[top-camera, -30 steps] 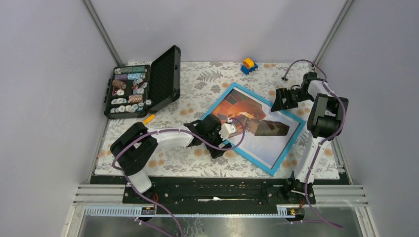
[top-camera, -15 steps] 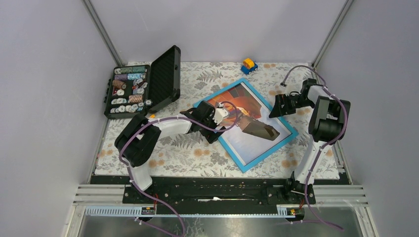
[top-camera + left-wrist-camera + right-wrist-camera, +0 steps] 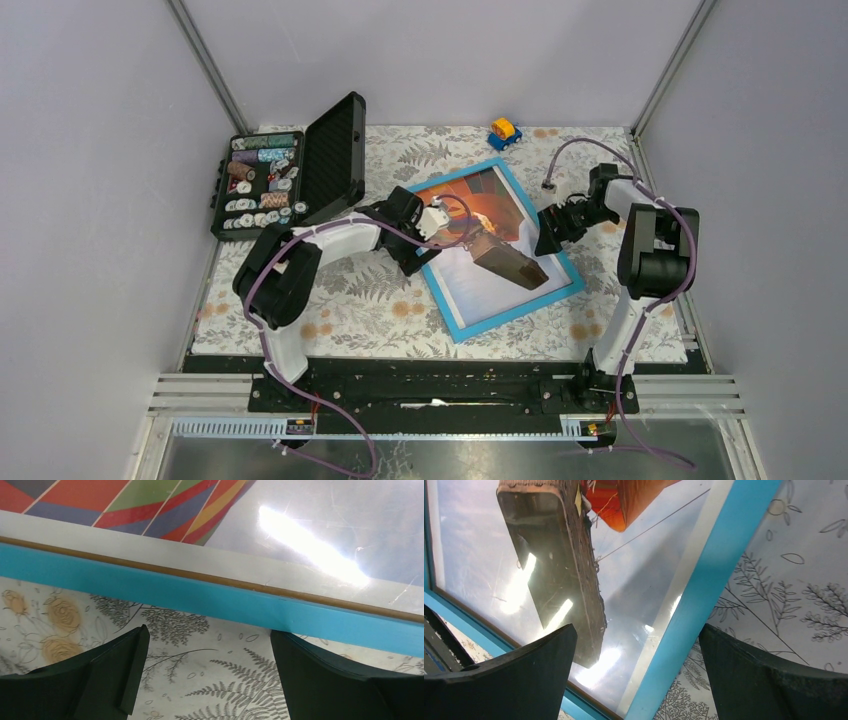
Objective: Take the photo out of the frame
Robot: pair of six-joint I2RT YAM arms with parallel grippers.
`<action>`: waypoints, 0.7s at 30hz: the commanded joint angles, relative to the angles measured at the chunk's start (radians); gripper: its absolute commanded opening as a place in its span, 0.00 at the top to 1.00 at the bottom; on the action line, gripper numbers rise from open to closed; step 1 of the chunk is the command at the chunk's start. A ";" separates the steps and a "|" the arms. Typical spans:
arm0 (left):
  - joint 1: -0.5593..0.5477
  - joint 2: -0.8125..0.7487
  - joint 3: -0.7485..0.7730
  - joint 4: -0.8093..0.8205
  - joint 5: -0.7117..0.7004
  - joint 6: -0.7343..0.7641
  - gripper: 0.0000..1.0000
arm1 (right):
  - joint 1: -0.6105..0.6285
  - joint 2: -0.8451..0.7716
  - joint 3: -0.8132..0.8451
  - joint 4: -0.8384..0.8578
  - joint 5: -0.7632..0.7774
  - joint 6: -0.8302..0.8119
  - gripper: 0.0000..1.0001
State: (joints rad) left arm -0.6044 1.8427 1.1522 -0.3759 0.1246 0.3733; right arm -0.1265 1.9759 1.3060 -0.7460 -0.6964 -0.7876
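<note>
One frame [image 3: 497, 250], one photo [image 3: 500, 275] inside it, face up; two grippers; one open black case [image 3: 290, 180] of poker chips; one toy car [image 3: 504, 132].

Frame lies flat on the floral desk [image 3: 370, 310], rotated so its corners point along the desk. Photo is behind glazing; balloon colours and brown basket show through, with glare streaks.

Left gripper [image 3: 418, 243]: released, jaws spread wide, nothing between them. In the left wrist view the frame's turquoise border [image 3: 210, 602] runs straight across just ahead of the fingertips [image 3: 125, 665]; whether the tips touch the border I cannot tell.

Right gripper [image 3: 550, 230]: released, jaws spread wide, empty. In its wrist view the frame's edge [image 3: 704, 595] passes diagonally between the two fingers [image 3: 524, 675], photo to one side, bare desk cloth to the other. Contact cannot be told.

Case stands well beyond the left gripper, lid raised. Toy car sits at the far desk edge, apart from both grippers.
</note>
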 commanded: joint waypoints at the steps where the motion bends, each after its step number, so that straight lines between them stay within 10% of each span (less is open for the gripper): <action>1: 0.013 0.050 0.011 0.077 -0.013 0.108 0.01 | 0.085 0.090 -0.139 -0.251 0.002 0.009 0.00; 21: 0.044 0.153 0.151 0.059 0.168 0.450 0.01 | 0.122 0.000 -0.350 -0.300 0.084 -0.162 0.00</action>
State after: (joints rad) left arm -0.5442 1.8957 1.2438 -0.4500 0.2073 0.7673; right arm -0.0734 1.8492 1.1191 -0.7494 -0.6380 -0.9668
